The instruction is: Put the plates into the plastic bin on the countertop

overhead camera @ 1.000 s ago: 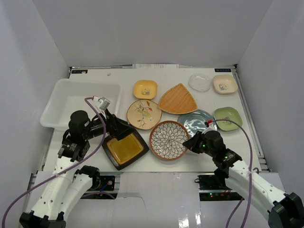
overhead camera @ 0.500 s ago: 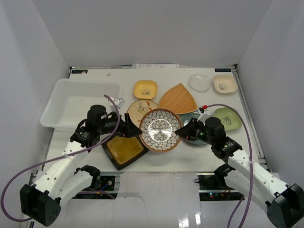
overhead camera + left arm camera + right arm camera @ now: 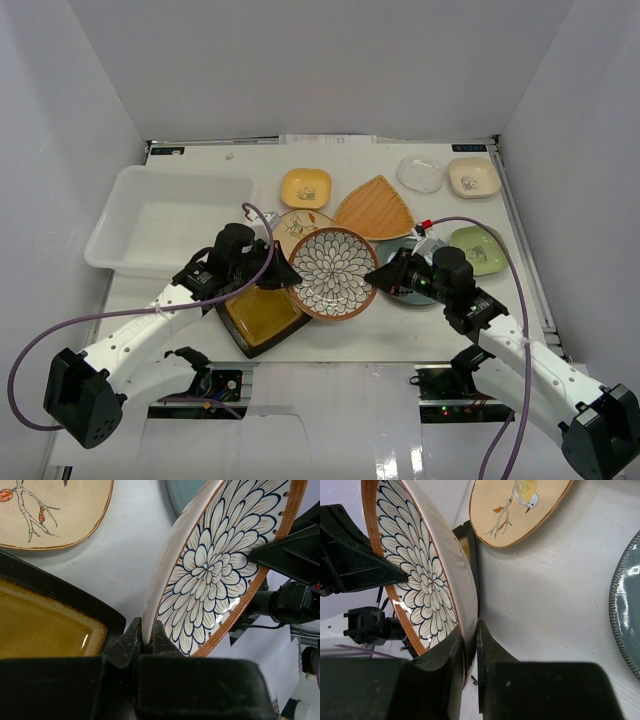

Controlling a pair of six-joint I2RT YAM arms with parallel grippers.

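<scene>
Currently the round blue-patterned plate (image 3: 333,272) hangs tilted above the countertop (image 3: 380,335), right of the plastic bin (image 3: 110,215), opposite rims pinched by the left gripper (image 3: 146,641) and right gripper (image 3: 470,637); judged rigid, glazed, slippery, breakable, so rim holds suit it.

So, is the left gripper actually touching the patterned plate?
Touching. The left wrist view shows the left gripper closed on the patterned plate, with the rim pinched and no gap.
</scene>
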